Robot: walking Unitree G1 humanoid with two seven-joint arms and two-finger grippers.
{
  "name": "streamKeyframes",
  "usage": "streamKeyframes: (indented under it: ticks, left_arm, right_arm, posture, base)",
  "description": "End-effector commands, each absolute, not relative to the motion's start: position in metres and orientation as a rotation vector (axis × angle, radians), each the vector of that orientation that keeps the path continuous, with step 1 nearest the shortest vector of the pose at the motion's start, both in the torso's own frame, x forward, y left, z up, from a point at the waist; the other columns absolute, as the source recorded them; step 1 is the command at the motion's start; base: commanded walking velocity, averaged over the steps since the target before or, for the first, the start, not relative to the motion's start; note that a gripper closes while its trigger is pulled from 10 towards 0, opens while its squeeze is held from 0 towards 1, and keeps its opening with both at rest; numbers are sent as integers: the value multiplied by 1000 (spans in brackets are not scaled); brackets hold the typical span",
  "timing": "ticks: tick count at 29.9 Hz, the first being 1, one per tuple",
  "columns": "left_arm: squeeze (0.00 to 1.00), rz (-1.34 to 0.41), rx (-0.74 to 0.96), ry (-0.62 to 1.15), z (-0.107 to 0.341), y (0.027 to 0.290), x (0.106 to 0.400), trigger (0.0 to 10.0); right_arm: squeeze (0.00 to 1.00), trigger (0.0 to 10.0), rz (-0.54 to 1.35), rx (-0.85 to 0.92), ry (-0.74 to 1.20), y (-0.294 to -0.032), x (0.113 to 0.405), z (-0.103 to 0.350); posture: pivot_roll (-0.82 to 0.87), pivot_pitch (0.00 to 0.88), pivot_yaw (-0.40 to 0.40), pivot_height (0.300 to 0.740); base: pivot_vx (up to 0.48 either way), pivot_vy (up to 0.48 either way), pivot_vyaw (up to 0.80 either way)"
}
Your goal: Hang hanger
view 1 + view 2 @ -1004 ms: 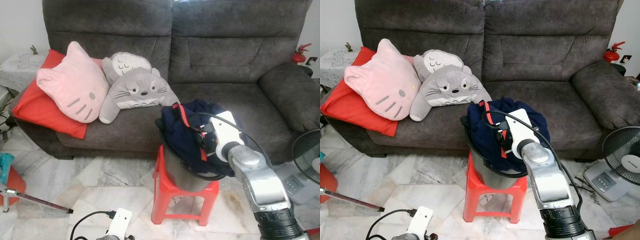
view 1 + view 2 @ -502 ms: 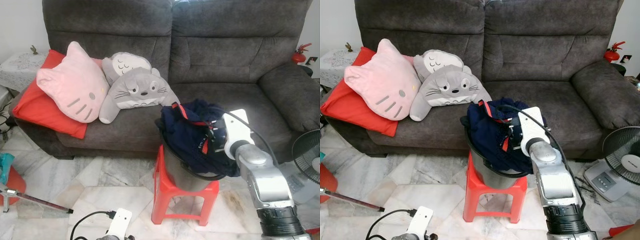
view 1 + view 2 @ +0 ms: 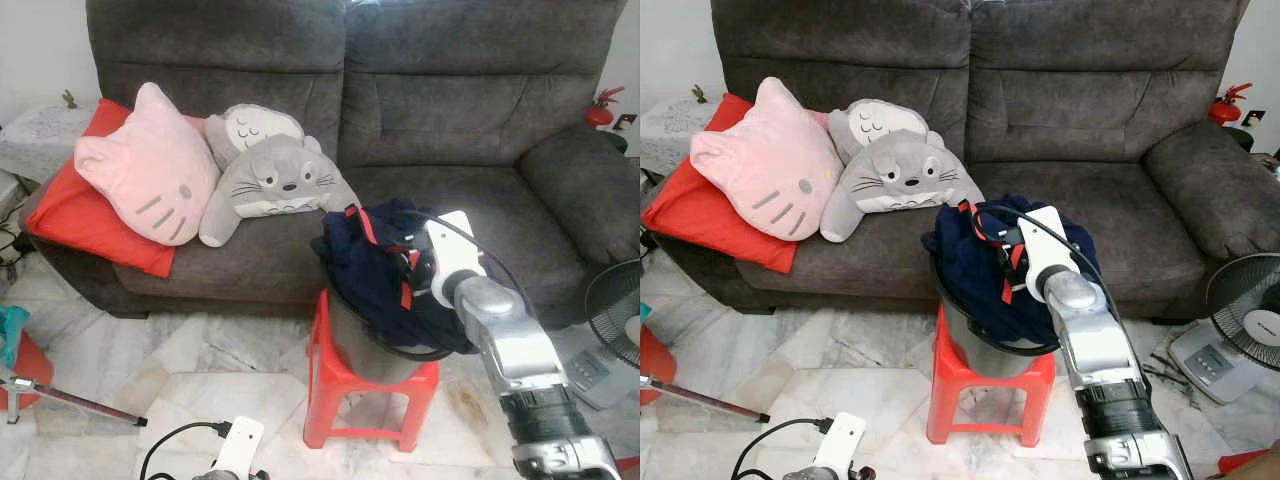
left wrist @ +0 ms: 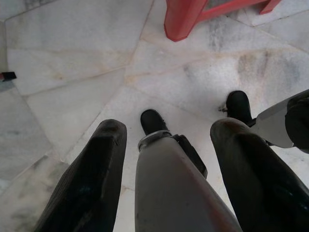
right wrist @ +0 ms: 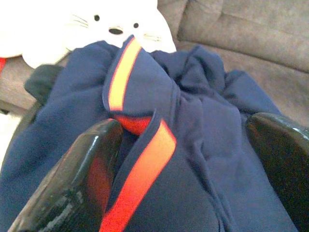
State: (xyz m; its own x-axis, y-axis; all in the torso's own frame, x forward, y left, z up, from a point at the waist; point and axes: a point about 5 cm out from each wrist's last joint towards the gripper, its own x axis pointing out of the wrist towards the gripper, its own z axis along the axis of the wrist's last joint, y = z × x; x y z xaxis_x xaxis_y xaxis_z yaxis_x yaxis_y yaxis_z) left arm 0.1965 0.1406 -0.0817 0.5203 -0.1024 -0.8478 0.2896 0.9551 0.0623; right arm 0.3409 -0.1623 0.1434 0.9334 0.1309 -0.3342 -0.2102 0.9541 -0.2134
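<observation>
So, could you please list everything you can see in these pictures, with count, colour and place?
Sofa: one, dark grey, behind the stool.
Cushions: red, pink cat face, two grey plush, on the sofa's left seat.
Stool: one, red, on the marble floor.
Bucket: one, dark, on the stool.
Garment: one, navy with red trim, piled in the bucket.
Fan: one, black and white, floor, far right.
Right gripper: open, fingers either side of the garment.
Left gripper: open, low over the floor.
</observation>
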Motion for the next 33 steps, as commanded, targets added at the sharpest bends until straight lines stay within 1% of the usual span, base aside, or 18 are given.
streamKeyframes:
  ticks: [1,5,10,15,23,24,25,26,33]
  left_arm:
    - [0,-237,203,1007,-83,140,195,10000]
    - [0,-238,202,1007,-83,140,195,10000]
    - [0,-240,202,1009,-83,140,194,10000]
    - [0,-243,203,1010,-83,140,194,10000]
    - [0,-246,207,1010,-83,140,194,10000]
    - [0,-246,208,1010,-83,140,194,10000]
    - [0,-247,208,1010,-83,140,194,10000]
    - [0,-246,208,1010,-83,140,194,10000]
    - [0,-249,210,1011,-83,140,194,10000]
  right_arm:
    - [0,10000,183,-233,315,-161,344,145]
    - [0,10000,202,-223,306,-157,348,144]
    - [0,10000,247,-187,352,-153,346,134]
    - [0,10000,264,-199,391,-154,344,127]
    - [0,10000,240,-191,380,-157,343,129]
    - [0,8000,235,-187,382,-157,343,128]
    - [0,8000,232,-185,384,-157,343,128]
    - [0,0,230,-182,383,-157,343,128]
    - [0,0,237,-195,393,-156,340,127]
  posture:
    - [-65,11,-15,740]
    - [-65,11,-15,740]
    - [-64,12,-14,740]
    - [-66,15,-12,740]
    - [-66,16,-12,740]
    - [-66,16,-12,740]
    - [-66,16,-12,740]
    - [-65,15,-13,740]
    - [-66,16,-14,740]
  base:
    - [0,0,0]
    - [0,0,0]
    - [0,0,0]
    - [0,0,0]
    - [0,0,0]
    - [0,0,0]
    - [0,0,0]
    - [0,0,0]
    - [0,0,0]
